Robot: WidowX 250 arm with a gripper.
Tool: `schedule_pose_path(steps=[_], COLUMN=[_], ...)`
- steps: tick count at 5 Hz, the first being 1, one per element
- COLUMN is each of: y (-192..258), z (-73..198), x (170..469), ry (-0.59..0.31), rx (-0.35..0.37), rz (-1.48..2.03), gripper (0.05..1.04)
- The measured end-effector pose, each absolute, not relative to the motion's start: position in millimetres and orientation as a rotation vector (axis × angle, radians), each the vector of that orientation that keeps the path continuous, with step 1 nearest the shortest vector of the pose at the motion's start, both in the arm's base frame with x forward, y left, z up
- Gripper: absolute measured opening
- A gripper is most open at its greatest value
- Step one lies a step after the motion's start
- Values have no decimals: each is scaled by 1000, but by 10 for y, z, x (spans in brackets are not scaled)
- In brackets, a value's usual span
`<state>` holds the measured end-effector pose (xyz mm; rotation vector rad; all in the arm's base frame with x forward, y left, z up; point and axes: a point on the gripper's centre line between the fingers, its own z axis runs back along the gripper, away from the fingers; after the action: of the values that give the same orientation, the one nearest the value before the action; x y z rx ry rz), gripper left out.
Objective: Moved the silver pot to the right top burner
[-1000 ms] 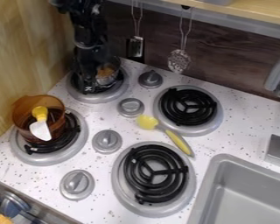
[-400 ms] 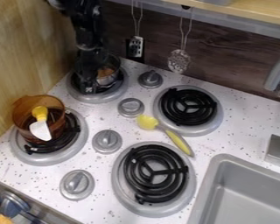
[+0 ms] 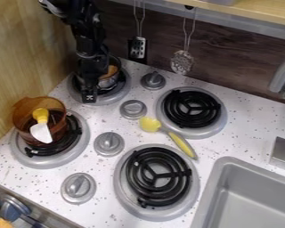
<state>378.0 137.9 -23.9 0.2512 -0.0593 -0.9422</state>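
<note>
With the silver pot [image 3: 108, 82] on the back-left burner [image 3: 120, 92] and the gripper [image 3: 89, 97] beside it, hold impossible to tell, secure the wall before lifting clear, then carry level towards the worktop's back-right burner [image 3: 191, 108].

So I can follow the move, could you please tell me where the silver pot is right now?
In the camera view, the silver pot is at the upper left, on the top left burner, partly behind the black arm.
</note>
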Motion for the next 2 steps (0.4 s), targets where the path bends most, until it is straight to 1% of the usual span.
schedule_pose_path(steps=[1,2], y=[1392,1381], z=[-232,-271], x=[3813,3842], ry=[-63,-78], rx=[259,255], rz=[-945,-948], gripper=[705,406])
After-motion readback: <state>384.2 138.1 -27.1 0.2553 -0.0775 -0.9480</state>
